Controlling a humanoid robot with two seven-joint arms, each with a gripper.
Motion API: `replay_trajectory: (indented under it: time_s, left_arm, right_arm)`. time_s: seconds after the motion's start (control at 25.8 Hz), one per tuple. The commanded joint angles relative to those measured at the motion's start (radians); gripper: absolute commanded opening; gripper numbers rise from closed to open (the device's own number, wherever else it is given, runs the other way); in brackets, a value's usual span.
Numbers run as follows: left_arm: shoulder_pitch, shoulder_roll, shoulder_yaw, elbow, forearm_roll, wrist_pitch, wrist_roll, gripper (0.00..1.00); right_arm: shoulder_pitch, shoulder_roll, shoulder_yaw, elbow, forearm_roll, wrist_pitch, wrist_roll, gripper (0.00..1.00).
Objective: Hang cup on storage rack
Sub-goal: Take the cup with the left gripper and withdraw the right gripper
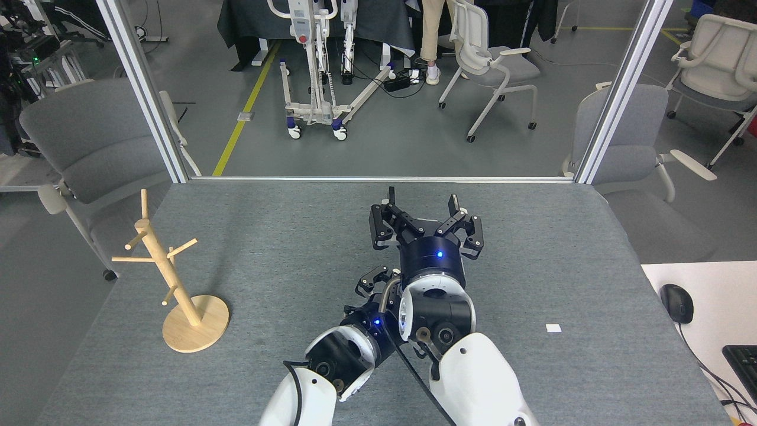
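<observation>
The storage rack (171,278), a light wooden post with thin pegs on a round disc base, stands near the table's left edge. My right gripper (421,202) is at the table's middle, pointing away from me, open, with its black fingers (384,222) spread wide and nothing seen between them. My left gripper (374,283) lies just below and left of it, mostly covered by the right wrist, so its state does not show. The cup is hidden from view. Both grippers are far to the right of the rack.
The grey felt table (284,225) ends at a metal frame rail (378,178) at the back. A small white tag (553,328) lies on the right. A white side desk with a mouse (678,303) and keyboard (743,362) adjoins at the right.
</observation>
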Motion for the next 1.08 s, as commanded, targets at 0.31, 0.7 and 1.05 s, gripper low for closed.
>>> replay_trajectory:
  time_s: [0.31, 0.7, 1.05]
  left_arm:
    - [0.166, 0.02, 0.01, -0.036, -0.009, 0.009, 0.05, 0.0]
    - [0.461, 0.219, 0.254, -0.252, -0.011, 0.017, 0.243, 0.0]
    - [0.566, 0.281, 0.671, -0.286, -0.009, 0.005, 0.375, 0.0]
  right_arm:
    - [0.135, -0.064, -0.536, 0.088, -0.169, -0.449, -0.539, 1.0]
    - [0.415, -0.14, -0.757, 0.204, -0.034, -0.847, -0.539, 1.0]
    - [0.435, -0.11, -0.752, 0.201, 0.034, -0.903, -0.539, 1.0]
